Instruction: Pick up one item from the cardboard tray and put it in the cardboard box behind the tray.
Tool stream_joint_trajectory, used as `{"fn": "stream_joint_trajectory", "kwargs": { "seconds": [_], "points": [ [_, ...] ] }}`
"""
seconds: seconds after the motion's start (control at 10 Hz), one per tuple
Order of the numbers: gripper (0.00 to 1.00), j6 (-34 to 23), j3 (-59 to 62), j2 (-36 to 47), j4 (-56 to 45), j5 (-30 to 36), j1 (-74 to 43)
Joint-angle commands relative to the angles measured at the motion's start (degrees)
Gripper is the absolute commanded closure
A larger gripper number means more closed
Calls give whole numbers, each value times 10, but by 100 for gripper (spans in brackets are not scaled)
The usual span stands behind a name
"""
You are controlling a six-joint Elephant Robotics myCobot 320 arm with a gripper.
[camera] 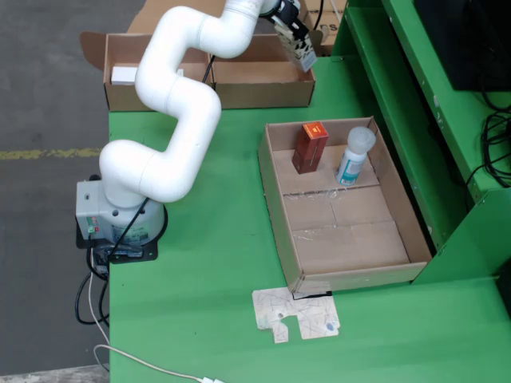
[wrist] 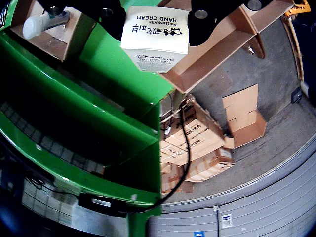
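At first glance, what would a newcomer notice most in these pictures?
The white arm curls across the green table in the view from above, its claw holding a white hand cream box over the cardboard box at the back. In the cardboard tray stand a red carton and a white bottle.

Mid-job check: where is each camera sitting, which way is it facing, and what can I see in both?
View from above: fixed high over the green table, looking down on tray, box and the white arm.
View that rides on the gripper: on the gripper, tilted out past the table edge toward floor and stacked cartons; only dark finger bases show.
Shared: the hand cream carton held over the box, and the bottle.
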Motion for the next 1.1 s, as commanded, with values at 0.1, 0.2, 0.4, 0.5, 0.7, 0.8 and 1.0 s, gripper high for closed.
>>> {"fn": "stream_joint_trajectory", "kwargs": {
  "seconds": [0.1,0.2,0.4,0.5,0.7,0.8,1.0],
  "points": [
    [100,129,17,41,-44,142,-13],
    [100,136,17,39,-40,143,-7],
    [100,143,17,38,-41,152,-5],
    [100,171,17,41,-52,188,-10],
    [100,175,17,37,-54,199,-17],
    [100,180,17,31,-54,209,-22],
    [100,219,17,36,-86,291,-34]
  ]
}}
